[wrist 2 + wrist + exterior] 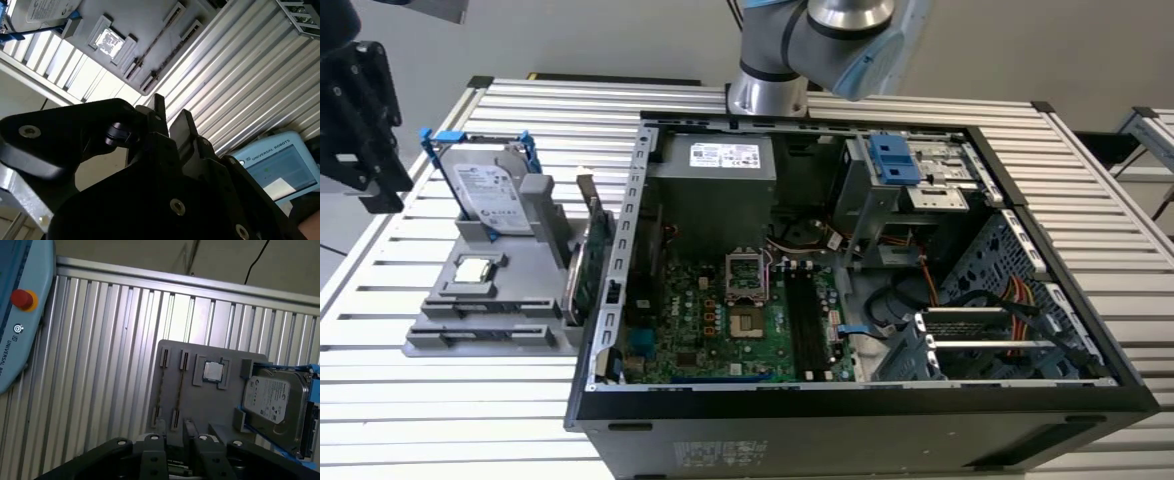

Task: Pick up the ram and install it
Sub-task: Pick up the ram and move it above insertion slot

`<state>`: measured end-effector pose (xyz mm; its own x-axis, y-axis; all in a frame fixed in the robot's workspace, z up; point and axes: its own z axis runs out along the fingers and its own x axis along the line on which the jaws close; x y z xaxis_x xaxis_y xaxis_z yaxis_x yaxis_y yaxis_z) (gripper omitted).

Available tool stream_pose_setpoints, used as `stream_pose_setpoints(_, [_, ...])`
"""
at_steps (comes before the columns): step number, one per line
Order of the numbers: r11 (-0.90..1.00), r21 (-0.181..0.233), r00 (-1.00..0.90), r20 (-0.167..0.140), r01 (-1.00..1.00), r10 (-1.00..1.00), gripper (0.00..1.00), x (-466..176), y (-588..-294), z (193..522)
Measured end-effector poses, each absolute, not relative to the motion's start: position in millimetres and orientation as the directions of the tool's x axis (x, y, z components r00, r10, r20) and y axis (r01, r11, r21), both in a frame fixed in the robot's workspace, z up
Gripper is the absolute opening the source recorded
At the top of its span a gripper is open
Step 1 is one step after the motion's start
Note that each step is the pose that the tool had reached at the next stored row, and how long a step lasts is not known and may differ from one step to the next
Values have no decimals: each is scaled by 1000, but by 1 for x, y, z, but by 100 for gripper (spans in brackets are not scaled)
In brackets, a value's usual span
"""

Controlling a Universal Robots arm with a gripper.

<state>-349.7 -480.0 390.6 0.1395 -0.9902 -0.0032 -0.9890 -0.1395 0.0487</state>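
An open-handed pause over the parts holder: the black two-fingered gripper (pixel 175 437) (pixel 171 112) is shown in both wrist views with its fingers parted by a narrow gap and nothing caught between them. Ahead of the fingertips, well apart from them, a flat grey plastic holder (pixel 210 407) is laid on the slatted aluminium table (pixel 100 365). The ram (pixel 179 385), a long, thin, dark circuit-board stick, appears to be stood on edge in the holder slot nearer the small square silver processor chip (pixel 214 371); it is touched by nothing. Beyond the chip, farther from the hand, a silver hard drive (pixel 272 400) in a blue frame is propped upright, its white printed label turned to the camera. A light-blue pendant (pixel 35 270) with a red button (pixel 22 299) is seen off to the hand's other side. In the exterior view the black tower case (pixel 854 402) lies open, its green motherboard (pixel 707 310) exposed.
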Motion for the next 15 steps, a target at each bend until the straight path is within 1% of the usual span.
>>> stream_pose_setpoints(8, [-138,50,138,-2,-989,-990,100,-350,-480,390])
stream_pose_setpoints(15, [-44,49,44,-2,-998,-999,100,-350,-480,385])
